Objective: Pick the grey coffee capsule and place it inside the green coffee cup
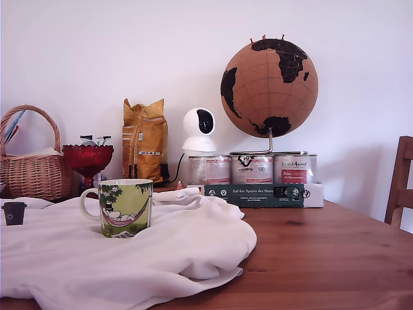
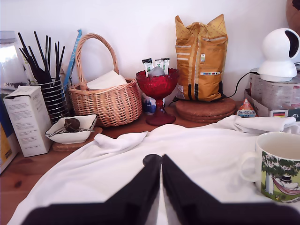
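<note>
Gripper point(image 2: 161, 161) fingers nearly together, only a thin gap between the tips, nothing held. It shows in the wrist view only. Grey capsule point(image 2: 151, 160) sits on the white cloth point(image 2: 197, 154) some way beyond the fingertips, mostly hidden behind them; it isn't touched. In the exterior view the capsule point(image 1: 14, 212) stands upright on the cloth at the far left, well apart from the green cup point(image 1: 125, 207). Cup upright on the cloth, handle toward the exterior view's left, empty as far as the wrist view shows. Red glass bowl point(image 2: 158, 87) and wicker basket point(image 2: 107, 101) behind the cloth.
</note>
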You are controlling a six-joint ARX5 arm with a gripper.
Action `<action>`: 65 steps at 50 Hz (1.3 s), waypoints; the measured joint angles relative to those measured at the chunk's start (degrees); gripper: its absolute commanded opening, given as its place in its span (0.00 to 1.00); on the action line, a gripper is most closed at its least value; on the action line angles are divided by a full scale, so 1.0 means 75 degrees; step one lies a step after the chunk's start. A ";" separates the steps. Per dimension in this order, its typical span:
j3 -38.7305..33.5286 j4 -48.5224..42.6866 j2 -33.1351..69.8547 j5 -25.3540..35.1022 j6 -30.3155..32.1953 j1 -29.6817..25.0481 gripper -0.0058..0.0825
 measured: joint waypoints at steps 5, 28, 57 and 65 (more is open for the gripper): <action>-0.0044 0.0128 -0.0035 0.0970 -0.0469 0.0294 0.04; -0.0044 0.1434 -0.0035 0.1346 -0.1746 0.0385 0.04; 0.1664 0.1999 0.2926 0.1209 -0.2168 0.0385 0.04; 0.2075 0.2183 0.4750 0.1303 -0.1827 0.0385 0.12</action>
